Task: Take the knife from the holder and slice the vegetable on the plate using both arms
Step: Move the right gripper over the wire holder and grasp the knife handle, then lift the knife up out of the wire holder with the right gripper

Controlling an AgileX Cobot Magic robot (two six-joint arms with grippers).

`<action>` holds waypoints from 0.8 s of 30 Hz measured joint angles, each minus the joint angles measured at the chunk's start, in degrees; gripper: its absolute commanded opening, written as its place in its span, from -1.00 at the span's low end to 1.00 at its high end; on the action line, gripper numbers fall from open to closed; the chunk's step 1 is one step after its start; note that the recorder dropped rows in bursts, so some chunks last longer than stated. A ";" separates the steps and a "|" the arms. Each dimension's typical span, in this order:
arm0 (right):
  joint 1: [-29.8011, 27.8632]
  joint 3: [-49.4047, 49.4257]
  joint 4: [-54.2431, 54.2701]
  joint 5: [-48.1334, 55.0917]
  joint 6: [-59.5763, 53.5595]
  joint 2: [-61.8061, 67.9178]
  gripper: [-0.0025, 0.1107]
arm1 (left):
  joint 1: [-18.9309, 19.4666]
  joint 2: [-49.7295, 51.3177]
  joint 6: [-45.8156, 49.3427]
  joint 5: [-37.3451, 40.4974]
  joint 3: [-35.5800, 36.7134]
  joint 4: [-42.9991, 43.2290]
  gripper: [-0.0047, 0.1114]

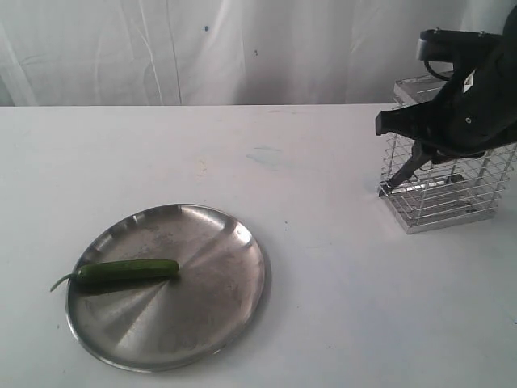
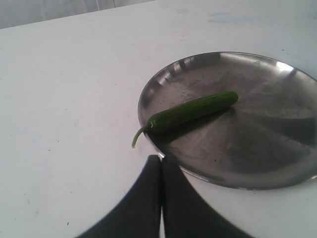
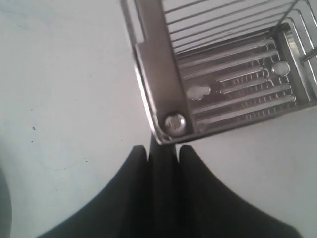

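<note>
exterior view: a white worktop (image 1: 339, 291) carries the plate (image 1: 214, 242) at near left and the holder (image 1: 452, 206) at far right, well apart. the vegetable (image 1: 129, 270) lies in the left part of the plate, with its curled stem reaching over the left rim. the right arm (image 1: 477, 105) hangs over the holder, and a small white mark on it is too small to read. below the arm a dark slanted shape (image 1: 408, 167) descends inside the wire walls toward the holder's near-left corner; knife and pincer cannot be told apart there. right wrist view: the right pincer (image 3: 163, 151) has its two black fingers (image 3: 131, 198) closed about the knife (image 3: 163, 198), whose dark handle fills the gap between them. beyond them this view resolves the holder's slotted floor and a corner screw (image 3: 175, 122). left wrist view: only here does the left pincer (image 2: 161, 163) appear. it is shut, fingers pressed together, over the worktop just beside the plate's rim, near the vegetable's stem end.
</note>
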 measured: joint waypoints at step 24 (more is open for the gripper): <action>0.09 0.00 -5.42 6.60 -4.17 -10.26 -0.96 | 0.00 0.00 0.00 0.00 0.00 0.00 -0.92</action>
